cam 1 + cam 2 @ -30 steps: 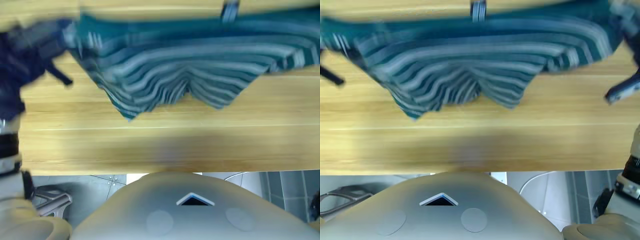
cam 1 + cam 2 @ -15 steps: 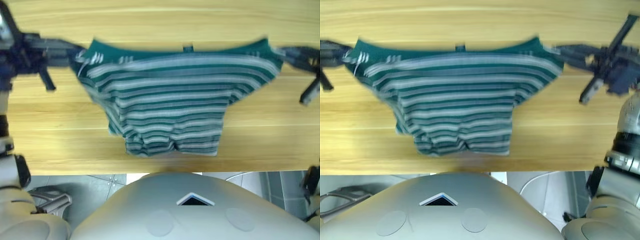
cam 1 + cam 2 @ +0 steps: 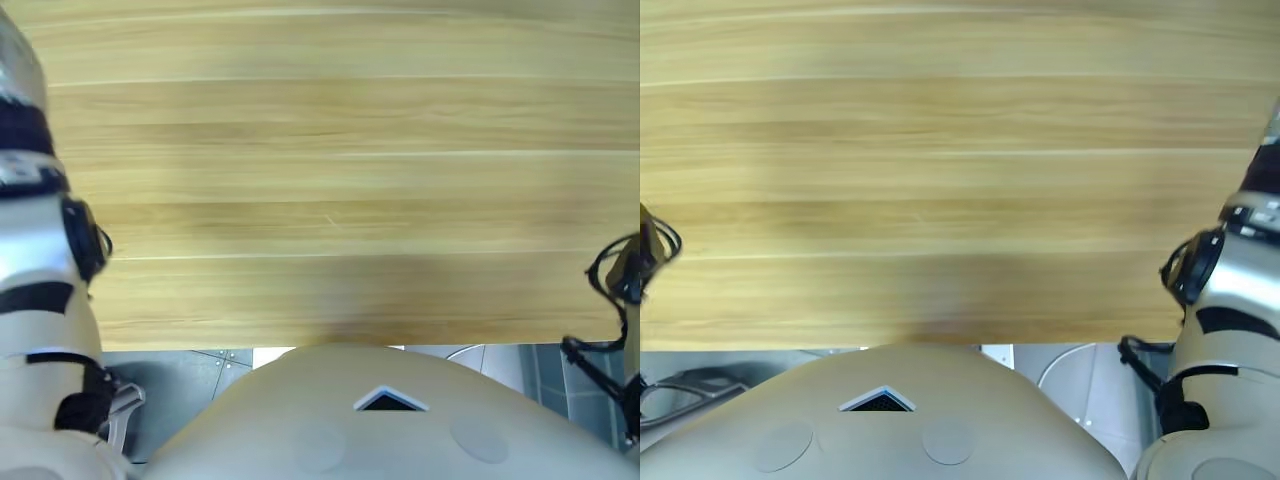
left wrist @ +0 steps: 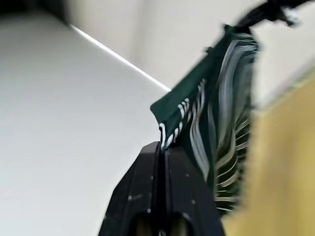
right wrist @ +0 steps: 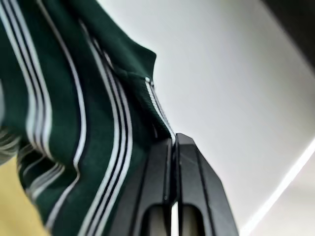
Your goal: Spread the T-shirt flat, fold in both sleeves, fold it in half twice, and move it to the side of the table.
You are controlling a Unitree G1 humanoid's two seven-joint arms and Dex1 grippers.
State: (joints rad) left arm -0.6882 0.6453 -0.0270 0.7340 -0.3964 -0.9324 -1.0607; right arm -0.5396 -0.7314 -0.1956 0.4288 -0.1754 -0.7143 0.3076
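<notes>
Against pale backdrop (image 4: 74, 98), left hand (image 4: 161, 146) and right hand (image 5: 173, 140) clamp T-shirt (image 4: 224, 108).

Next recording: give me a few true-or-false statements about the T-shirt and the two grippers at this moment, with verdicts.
1. The left gripper is shut on the T-shirt. True.
2. The T-shirt lies folded on the table. False: it hangs unfolded from both grippers, held up off the table.
3. The right gripper is open. False: it is shut on the T-shirt's edge.
4. The T-shirt is dark green with pale stripes. True.
</notes>
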